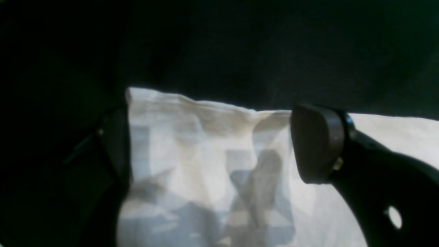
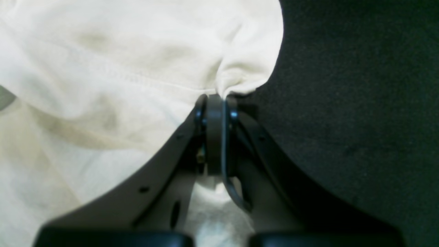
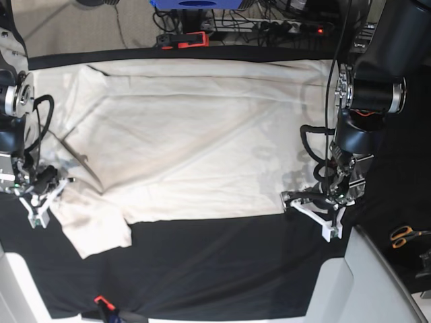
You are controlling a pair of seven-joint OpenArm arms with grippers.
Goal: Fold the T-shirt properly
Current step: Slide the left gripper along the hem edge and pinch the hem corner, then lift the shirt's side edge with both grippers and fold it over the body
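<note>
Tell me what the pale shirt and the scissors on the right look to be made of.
T-shirt: matte, soft cotton-like knit, judging by its wrinkles and stitched seam.

Scissors: orange handles, probably plastic from their bright even color; the blades are too small to judge.

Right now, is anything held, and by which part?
The right gripper pinches the T-shirt by its edge; the left gripper is open, gripping nothing.
</note>
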